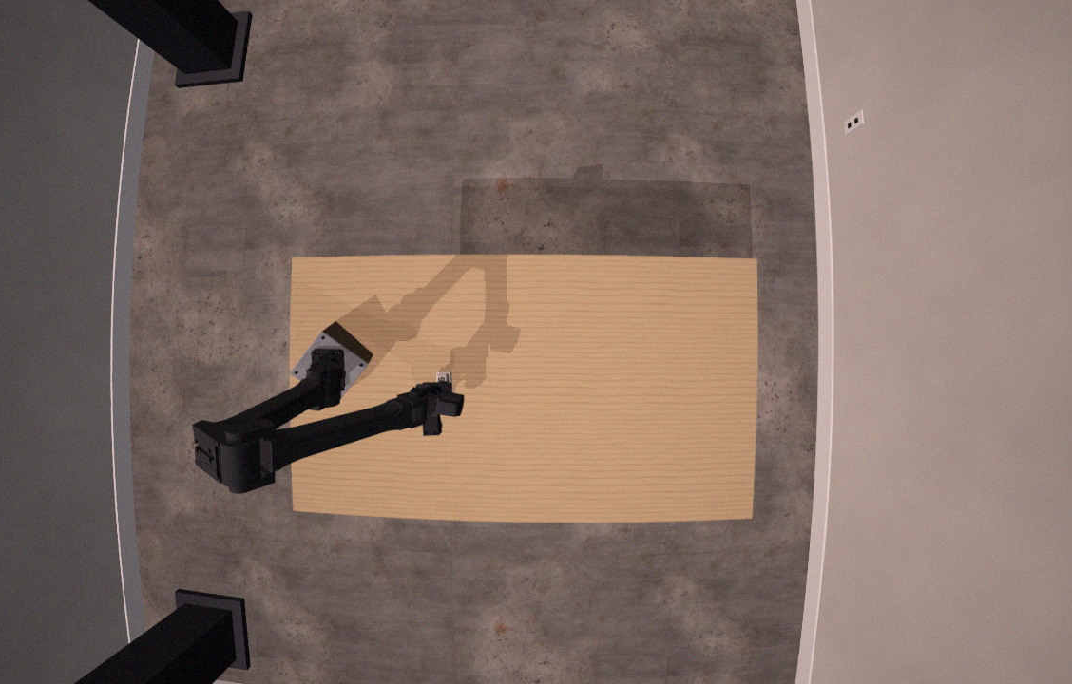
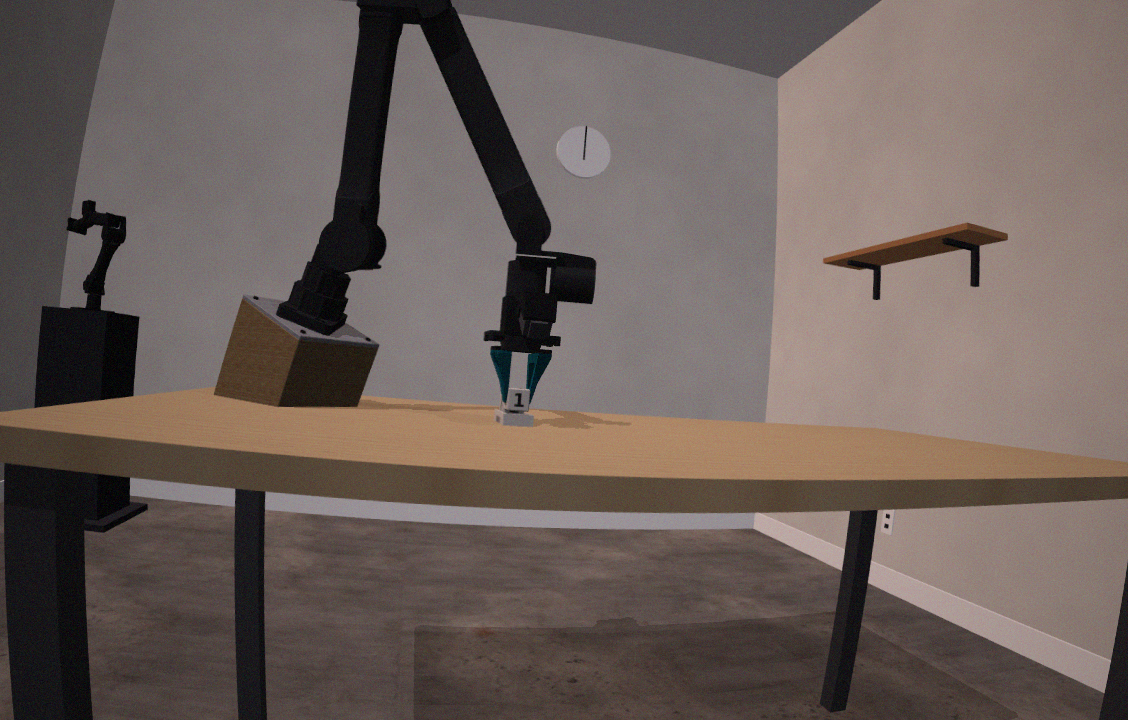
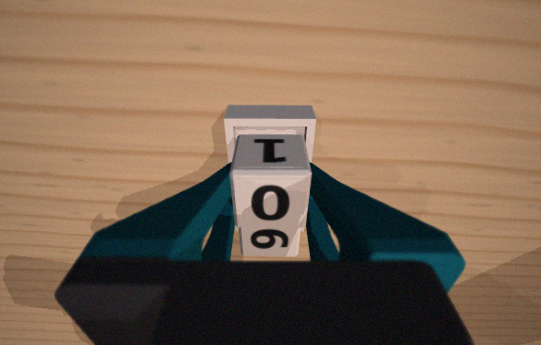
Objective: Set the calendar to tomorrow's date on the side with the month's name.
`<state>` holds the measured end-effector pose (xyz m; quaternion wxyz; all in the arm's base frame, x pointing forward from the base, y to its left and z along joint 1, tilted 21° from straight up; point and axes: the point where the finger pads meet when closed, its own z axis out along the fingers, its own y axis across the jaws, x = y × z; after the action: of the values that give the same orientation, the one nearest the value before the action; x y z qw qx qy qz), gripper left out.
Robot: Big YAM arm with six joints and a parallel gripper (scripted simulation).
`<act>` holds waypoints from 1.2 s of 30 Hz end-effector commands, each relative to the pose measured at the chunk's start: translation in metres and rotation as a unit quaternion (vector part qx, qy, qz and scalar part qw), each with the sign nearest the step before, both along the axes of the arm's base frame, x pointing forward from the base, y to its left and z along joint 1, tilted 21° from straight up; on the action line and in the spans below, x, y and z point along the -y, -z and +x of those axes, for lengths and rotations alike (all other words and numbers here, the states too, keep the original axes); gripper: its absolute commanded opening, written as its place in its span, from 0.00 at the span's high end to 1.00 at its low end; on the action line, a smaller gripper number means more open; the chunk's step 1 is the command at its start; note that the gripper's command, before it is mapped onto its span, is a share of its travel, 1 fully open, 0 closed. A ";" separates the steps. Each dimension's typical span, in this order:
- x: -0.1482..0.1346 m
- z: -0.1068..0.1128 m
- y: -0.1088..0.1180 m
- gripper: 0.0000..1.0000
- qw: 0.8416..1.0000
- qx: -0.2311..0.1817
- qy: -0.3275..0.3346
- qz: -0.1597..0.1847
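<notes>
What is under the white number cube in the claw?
The tray's empty part. A second white cube showing a 9 sits beside the held white cube, in the small white tray. Whether they touch is hidden.

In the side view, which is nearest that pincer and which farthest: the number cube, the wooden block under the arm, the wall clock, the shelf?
1. Cube: gripped in the pincer, over the tray.
2. Wooden block: on the table, to its left.
3. Clock: on the back wall, above.
4. Shelf: on the right wall.
</notes>
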<state>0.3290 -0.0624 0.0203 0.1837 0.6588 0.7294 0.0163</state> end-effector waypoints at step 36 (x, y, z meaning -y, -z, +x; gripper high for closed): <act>0.004 0.005 0.006 0.73 1.000 0.003 -0.003 -0.002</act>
<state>0.3311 -0.0636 0.0152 0.1844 0.6590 0.7290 0.0169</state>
